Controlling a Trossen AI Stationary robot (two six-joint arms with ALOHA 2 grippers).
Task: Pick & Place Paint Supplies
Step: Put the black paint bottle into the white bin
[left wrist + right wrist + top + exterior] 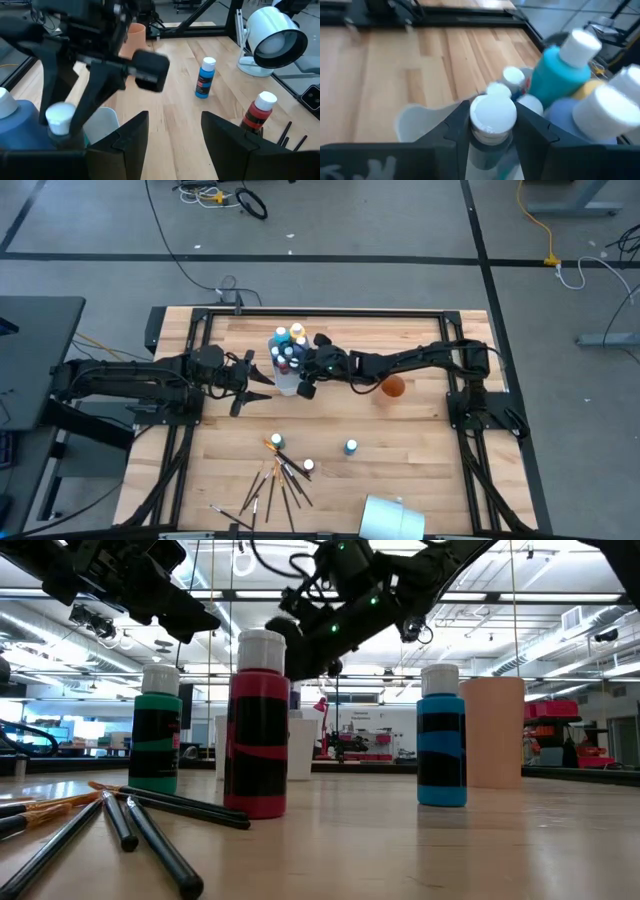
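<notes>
Gripping a white-capped paint bottle (492,120) by its neck, the right pincer (305,373) sits over a white container (284,380) near the middle of the surface (420,440), a little toward its far edge; its two dark fingers (457,125) press on either side of the bottle just under the cap. That bottle stands at the container's rim among a tight cluster of other bottles (289,350), including a teal one with a white cap (560,70), a blue one (20,125) and a yellowish one, packed together in the container. The left pincer (256,376) hovers just beside the container on the side toward the left edge, its fingers (130,142) spread apart with nothing between them. On the near half of the surface stand three loose bottles, well apart from the container: a green one (157,730), a red one (258,725) and a blue one (441,735). Several thin dark-tipped brushes (275,480) lie fanned out close to the near edge, some touching or crossing around the red bottle's base. A peach-coloured cup (393,387) stands upright toward the right edge, under the right arm, and a white cylindrical lamp-like object (392,518) lies at the near edge toward the right corner.
</notes>
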